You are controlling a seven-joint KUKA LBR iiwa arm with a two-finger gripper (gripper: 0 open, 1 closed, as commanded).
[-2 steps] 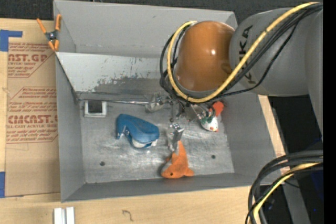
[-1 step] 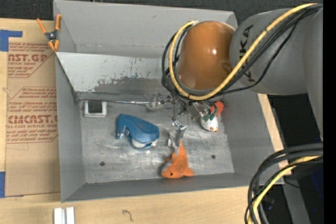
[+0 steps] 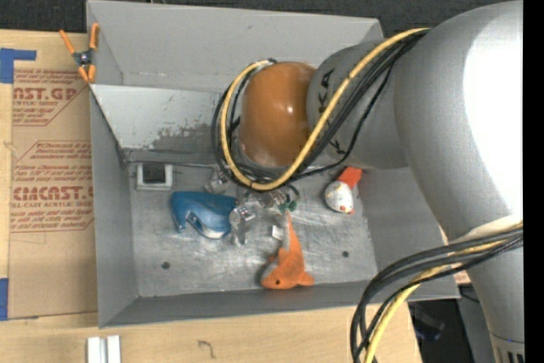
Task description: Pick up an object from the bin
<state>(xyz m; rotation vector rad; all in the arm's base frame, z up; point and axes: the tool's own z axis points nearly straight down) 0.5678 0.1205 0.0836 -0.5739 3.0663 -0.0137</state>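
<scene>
My gripper (image 3: 259,225) hangs low over the middle of the bin floor, under the arm's orange dome. It is open, with bare floor between its fingertips. A blue curved plastic thing (image 3: 200,212) lies just to its left, touching or nearly touching the left fingertip (image 3: 240,224). An orange fish-shaped toy (image 3: 286,266) lies just below and right of the gripper, its tail pointing up toward the right fingertip (image 3: 277,230). A white thing with an orange-red end (image 3: 342,192) lies to the right, apart from the gripper.
A small grey square piece with a dark face (image 3: 154,175) rests at the back left of the floor by the sloped wall. A small green bit (image 3: 292,201) shows at the gripper's right side. The arm covers the bin's right back part.
</scene>
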